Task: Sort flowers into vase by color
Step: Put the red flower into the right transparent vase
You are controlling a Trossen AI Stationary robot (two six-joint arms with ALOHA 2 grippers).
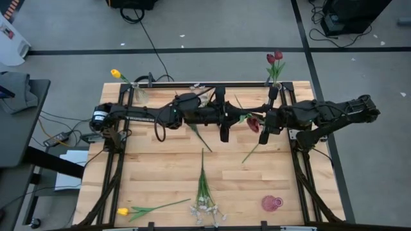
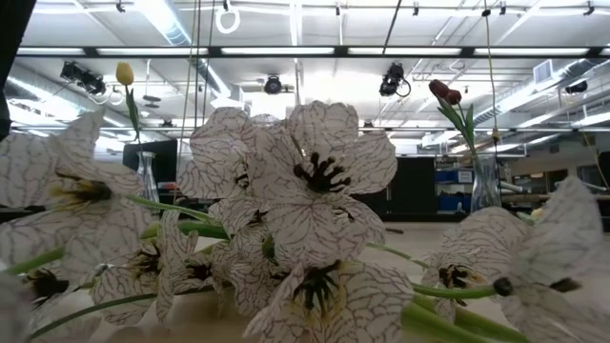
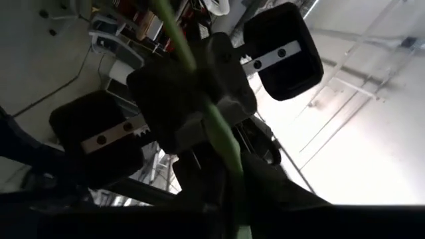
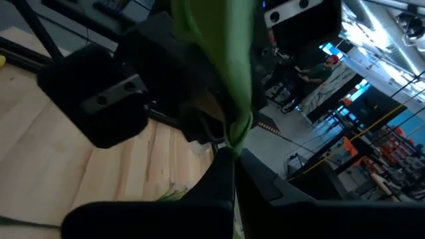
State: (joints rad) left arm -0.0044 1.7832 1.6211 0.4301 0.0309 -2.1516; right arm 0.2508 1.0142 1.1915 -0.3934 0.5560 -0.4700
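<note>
One red tulip (image 1: 255,122), pinched — right gripper (image 4: 229,153)

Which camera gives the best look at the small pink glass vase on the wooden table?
The high view: the small pink glass vase shows whole near the table's front right edge. In the low view the whitish blossoms fill the foreground and no pink vase can be made out; neither wrist view shows it.

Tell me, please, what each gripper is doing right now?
Left gripper: opening around the same tulip's stem, letting it go.
Right gripper: shut on the dark red tulip's stem.
</note>
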